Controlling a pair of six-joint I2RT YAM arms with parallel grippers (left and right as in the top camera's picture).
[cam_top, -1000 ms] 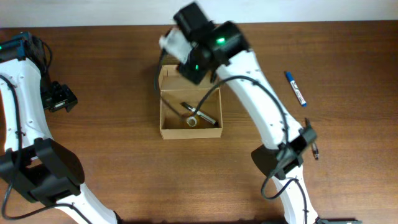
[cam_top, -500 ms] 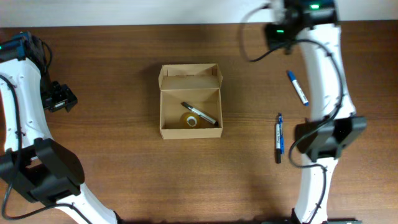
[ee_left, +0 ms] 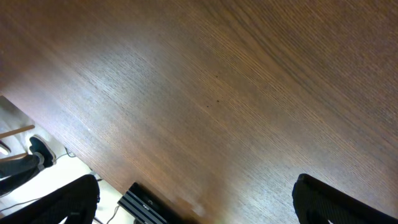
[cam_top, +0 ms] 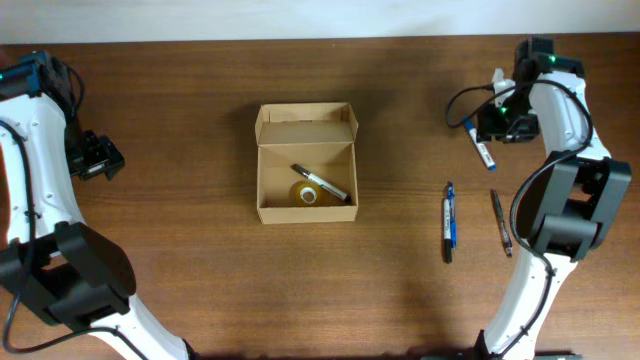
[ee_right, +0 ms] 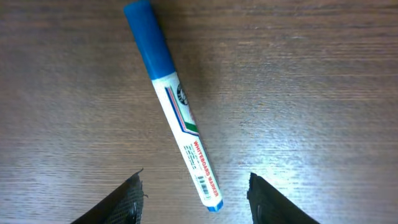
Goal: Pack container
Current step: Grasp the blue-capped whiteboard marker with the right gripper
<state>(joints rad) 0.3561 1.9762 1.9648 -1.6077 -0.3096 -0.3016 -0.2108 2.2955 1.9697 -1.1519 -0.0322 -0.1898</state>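
The container (cam_top: 262,180) is seen from overhead a little left of the middle of the brown wooden table (cam_top: 180,110), well apart from both arms. It is open, with its flap raised and tilted back on the far side. Two things are held inside it: a black pen (cam_top: 326,184), laid diagonally across the floor, and a small yellowish roll (cam_top: 306,195), set near the front wall and touching or just under the pen. What kind of roll it is cannot be told. The container is a small rectangular box of plain tan cardboard; no print or marking is seen on it. Its walls stand upright, and small side tabs are seen at the corners of the flap.

Four more writing tools are left on the table to the right of the container. A whiteboard marker (cam_top: 479,143) with a blue cap and a white printed body is laid at a slant near the far right edge. A blue pen (cam_top: 448,220) with a black pen close beside it, and a thin dark pen (cam_top: 501,222) apart from them, are laid nearer the front, roughly parallel.

The right gripper (cam_top: 497,122) is held over the whiteboard marker (ee_right: 179,112); its fingers are about half open and nothing is grasped, the marker's lower end being seen between them in the wrist view. The left gripper (cam_top: 96,157) is held at the far left over bare table, its fingers (ee_left: 68,199) spread wide and nothing grasped.
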